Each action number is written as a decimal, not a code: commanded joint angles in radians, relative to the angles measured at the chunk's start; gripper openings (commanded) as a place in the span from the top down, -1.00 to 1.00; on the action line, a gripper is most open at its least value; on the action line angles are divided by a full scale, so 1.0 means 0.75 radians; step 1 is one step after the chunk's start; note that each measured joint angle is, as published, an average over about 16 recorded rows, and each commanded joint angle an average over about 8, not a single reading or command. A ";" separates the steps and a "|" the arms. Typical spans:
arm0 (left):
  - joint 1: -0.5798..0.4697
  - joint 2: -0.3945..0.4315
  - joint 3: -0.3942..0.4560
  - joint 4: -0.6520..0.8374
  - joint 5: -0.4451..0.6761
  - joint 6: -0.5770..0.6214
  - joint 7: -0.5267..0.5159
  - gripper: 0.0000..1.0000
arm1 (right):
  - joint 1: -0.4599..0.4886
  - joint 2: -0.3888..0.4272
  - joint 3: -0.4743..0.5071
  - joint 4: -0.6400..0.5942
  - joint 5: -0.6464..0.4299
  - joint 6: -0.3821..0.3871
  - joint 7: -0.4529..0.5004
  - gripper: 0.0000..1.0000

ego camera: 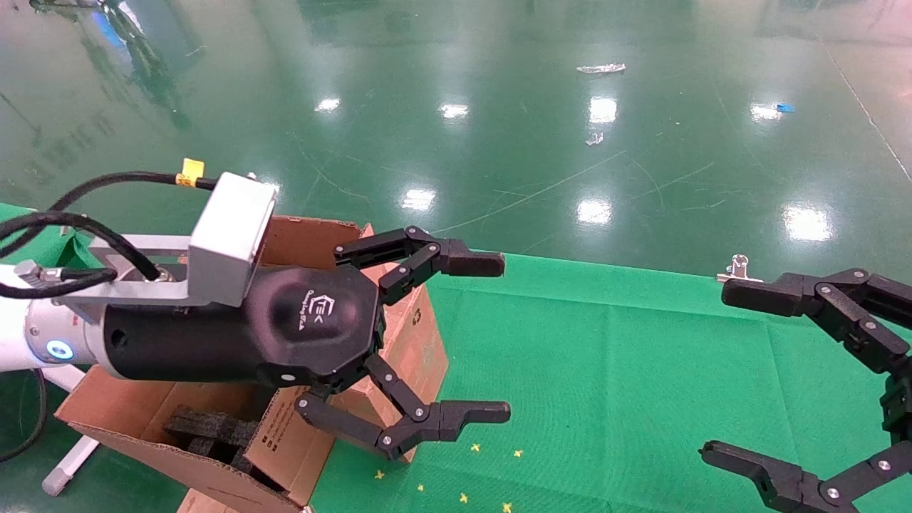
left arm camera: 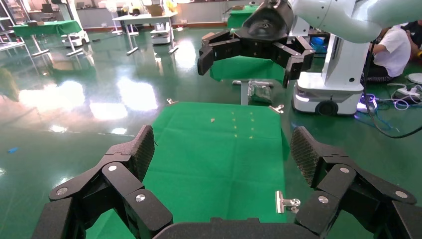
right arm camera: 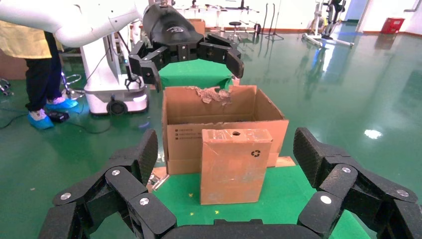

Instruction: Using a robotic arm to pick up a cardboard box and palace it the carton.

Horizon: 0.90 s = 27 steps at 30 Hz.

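The small brown taped cardboard box [right arm camera: 234,164] stands upright on the green cloth, close against the front wall of the large carton [right arm camera: 219,107]. It has a round hole near its top. In the head view the box [ego camera: 422,349] is partly hidden behind my left gripper [ego camera: 495,338]. That gripper is open and empty, hovering above the carton [ego camera: 178,456] and the box. My right gripper [ego camera: 723,372] is open and empty at the right, facing the box across the cloth with a wide gap. Black foam blocks [ego camera: 206,427] lie inside the carton.
The green cloth [ego camera: 605,370] covers the table, with small yellow marks [ego camera: 470,470] near its front. Metal clips [ego camera: 737,268] hold the cloth's edges; one shows in the left wrist view [left arm camera: 287,202]. Glossy green floor lies beyond. The carton's far flap [right arm camera: 214,93] is torn.
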 commanded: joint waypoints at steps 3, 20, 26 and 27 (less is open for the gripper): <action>-0.013 -0.001 0.022 0.011 0.049 0.013 0.006 -1.00 | 0.000 0.000 0.000 0.000 0.000 0.000 0.000 -1.00; -0.595 0.072 0.541 0.000 0.801 0.118 -0.166 -1.00 | 0.001 0.001 -0.002 -0.001 0.001 0.000 -0.001 -1.00; -0.894 0.096 0.800 -0.020 0.960 0.120 -0.192 -1.00 | 0.001 0.001 -0.003 -0.001 0.002 0.001 -0.002 -1.00; -0.935 0.102 0.841 -0.016 0.983 0.119 -0.194 -1.00 | 0.001 0.001 -0.003 -0.001 0.002 0.001 -0.002 -1.00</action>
